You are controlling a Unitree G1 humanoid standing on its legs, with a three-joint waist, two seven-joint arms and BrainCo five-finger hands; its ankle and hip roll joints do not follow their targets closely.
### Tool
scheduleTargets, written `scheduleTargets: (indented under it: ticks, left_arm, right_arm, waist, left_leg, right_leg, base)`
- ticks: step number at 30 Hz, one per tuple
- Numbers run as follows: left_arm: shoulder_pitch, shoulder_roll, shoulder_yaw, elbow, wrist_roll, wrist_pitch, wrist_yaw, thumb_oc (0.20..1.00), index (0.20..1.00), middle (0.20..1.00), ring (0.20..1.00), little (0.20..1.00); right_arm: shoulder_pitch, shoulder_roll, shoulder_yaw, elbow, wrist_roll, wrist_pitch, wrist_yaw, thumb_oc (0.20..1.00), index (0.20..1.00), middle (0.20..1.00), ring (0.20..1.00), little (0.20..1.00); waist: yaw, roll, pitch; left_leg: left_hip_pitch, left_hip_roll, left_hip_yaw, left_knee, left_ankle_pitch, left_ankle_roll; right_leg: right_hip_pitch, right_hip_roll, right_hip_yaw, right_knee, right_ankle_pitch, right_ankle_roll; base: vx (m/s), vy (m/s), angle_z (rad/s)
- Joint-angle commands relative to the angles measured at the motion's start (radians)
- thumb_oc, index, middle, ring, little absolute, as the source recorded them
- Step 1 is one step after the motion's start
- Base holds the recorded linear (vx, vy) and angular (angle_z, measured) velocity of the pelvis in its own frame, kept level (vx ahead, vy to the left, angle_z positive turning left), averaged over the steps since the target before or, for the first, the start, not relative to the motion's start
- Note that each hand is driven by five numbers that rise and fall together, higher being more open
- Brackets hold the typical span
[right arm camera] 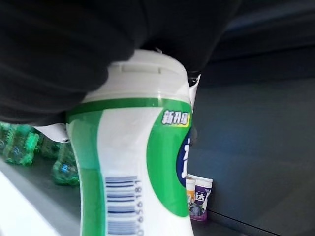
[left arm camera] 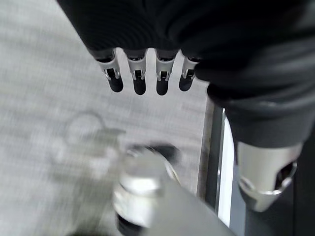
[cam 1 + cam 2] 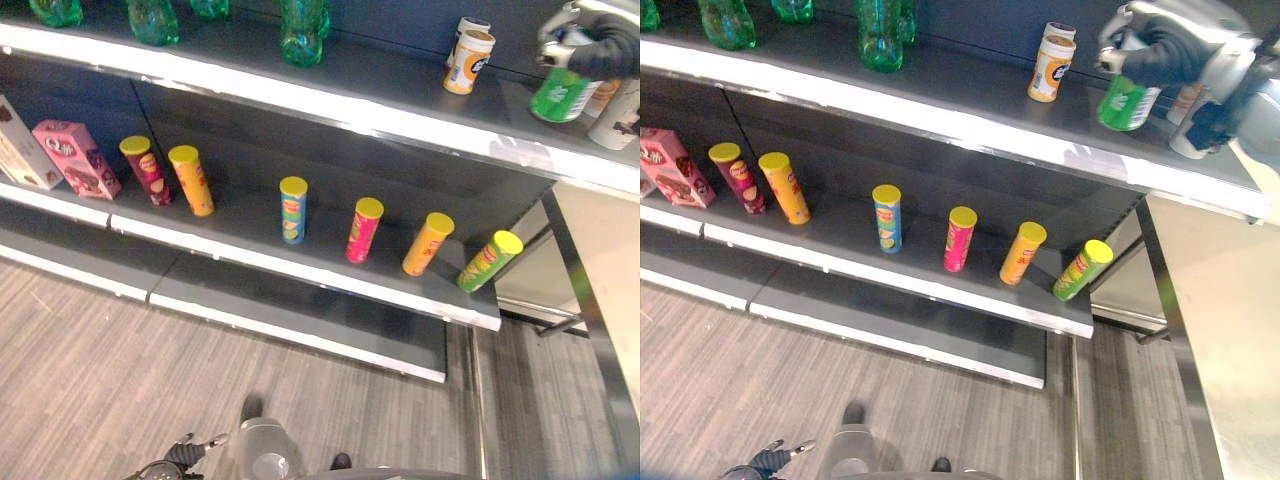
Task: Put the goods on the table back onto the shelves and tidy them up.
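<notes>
Grey shelves over a wood-look floor: in the left eye view the right robot hand [image 3: 600, 45] grips a green-and-white bottle [image 3: 558, 95] at the upper shelf's [image 3: 330, 105] right end, not yet released, apparently mid-placement. Chip tubes [image 3: 293, 210] line the middle shelf. In the left wrist view the left robot hand [image 2: 147, 78] hangs empty, fingers straight. The right wrist view confirms the grip.

Both eye views look down on the shelves [image 3: 300, 250]; wrist views sit close, the left perhaps floorward.
</notes>
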Motion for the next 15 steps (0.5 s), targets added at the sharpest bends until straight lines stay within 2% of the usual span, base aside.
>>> scheduleTargets:
  ticks: [1, 11, 12, 14, 15]
  left_arm:
    - [0.011, 0.020, -0.006, 0.000, -0.034, -0.029, 0.016, 1.000, 1.000, 1.000, 1.000, 1.000]
    - [0.022, 0.035, 0.007, 0.022, -0.027, -0.032, 0.026, 1.000, 1.000, 1.000, 1.000, 1.000]
    - [-0.024, 0.034, -0.016, 0.004, -0.028, -0.045, 0.046, 1.000, 1.000, 1.000, 1.000, 1.000]
    - [-0.047, 0.040, -0.035, -0.027, -0.062, -0.034, 0.015, 1.000, 1.000, 1.000, 1.000, 1.000]
    - [-0.044, 0.018, -0.040, -0.033, -0.072, -0.036, 0.024, 1.000, 1.000, 1.000, 1.000, 1.000]
  right_arm:
    - [0.013, -0.019, -0.123, 0.094, 0.048, 0.026, -0.018, 0.200, 0.200, 0.200, 0.200, 0.200]
    - [0.113, 0.019, -0.217, 0.135, 0.105, 0.028, -0.016, 0.200, 0.200, 0.200, 0.200, 0.200]
    - [0.107, 0.038, -0.212, 0.136, 0.109, 0.039, -0.010, 0.200, 0.200, 0.200, 0.200, 0.200]
    - [0.017, 0.061, -0.153, 0.137, 0.142, 0.050, 0.013, 0.200, 0.200, 0.200, 0.200, 0.200]
    - [0.009, 0.074, -0.139, 0.152, 0.151, 0.051, 0.012, 0.200, 0.200, 0.200, 0.200, 0.200]
  waist:
    - [0.000, -0.027, -0.067]
    - [-0.007, -0.046, -0.093]
    - [-0.020, -0.048, -0.097]
    - [-0.030, -0.053, -0.102]
    - [-0.034, -0.046, -0.101]
  left_leg:
    - [0.203, -0.014, 0.028, -0.112, 0.001, 0.014]
    - [0.251, -0.054, 0.104, -0.125, -0.048, 0.046]
    - [0.256, -0.055, 0.113, -0.125, -0.052, 0.048]
    - [0.265, -0.057, 0.125, -0.125, -0.058, 0.051]
    - [0.268, -0.057, 0.126, -0.125, -0.060, 0.053]
  right_leg:
    - [-0.076, -0.085, -0.037, 0.007, 0.046, 0.129]
    - [-0.086, -0.141, -0.007, 0.007, 0.080, 0.172]
    - [-0.088, -0.145, -0.005, 0.007, 0.084, 0.176]
    - [-0.087, -0.150, 0.004, 0.007, 0.086, 0.180]
    - [-0.086, -0.152, 0.004, 0.007, 0.086, 0.180]
  base:
    - [0.14, 0.152, -0.26]
    - [0.06, 0.089, -0.17]
    - [0.04, 0.055, -0.25]
    - [0.03, 0.057, -0.24]
    - [0.02, 0.051, -0.17]
